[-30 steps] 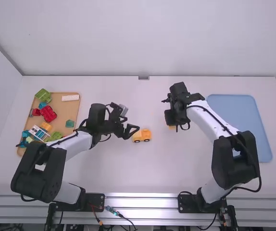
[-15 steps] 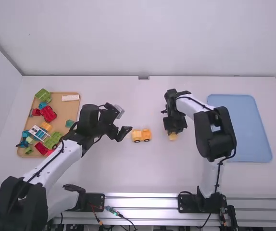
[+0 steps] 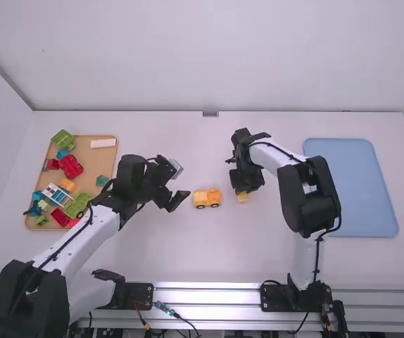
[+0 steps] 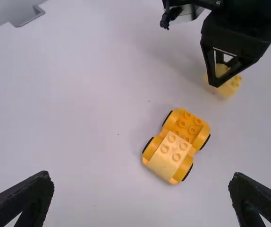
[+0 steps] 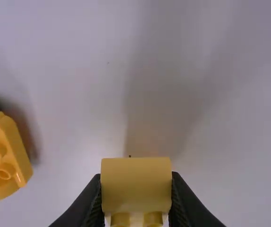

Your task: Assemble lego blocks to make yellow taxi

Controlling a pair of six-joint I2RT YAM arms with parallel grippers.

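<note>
Left of the wheeled orange car base [image 3: 214,198], my left gripper [image 3: 179,201] hangs apart from it; in the left wrist view the left gripper [image 4: 141,189] has its fingers wide open. That base [image 4: 184,131] carries a pale yellow block [image 4: 166,155] on one end, its other studs bare. Right of the base in the high view, my right gripper [image 3: 242,190] holds a yellow block [image 3: 243,198]. From the right wrist the right gripper [image 5: 136,198] is shut on this block [image 5: 136,184], whose studs face the bottom edge; part of the car base [image 5: 2,158] lies at the left.
At the far left, a brown tray [image 3: 89,169] carries several green, red, blue and yellow pieces and a white block [image 3: 103,143]. A flat blue tray [image 3: 357,186] lies on the right of the table, beside the right arm.
The right arm has swung left with its yellow block, closer to the car base. My left gripper has drawn back from the base toward the left and a little nearer the camera.
</note>
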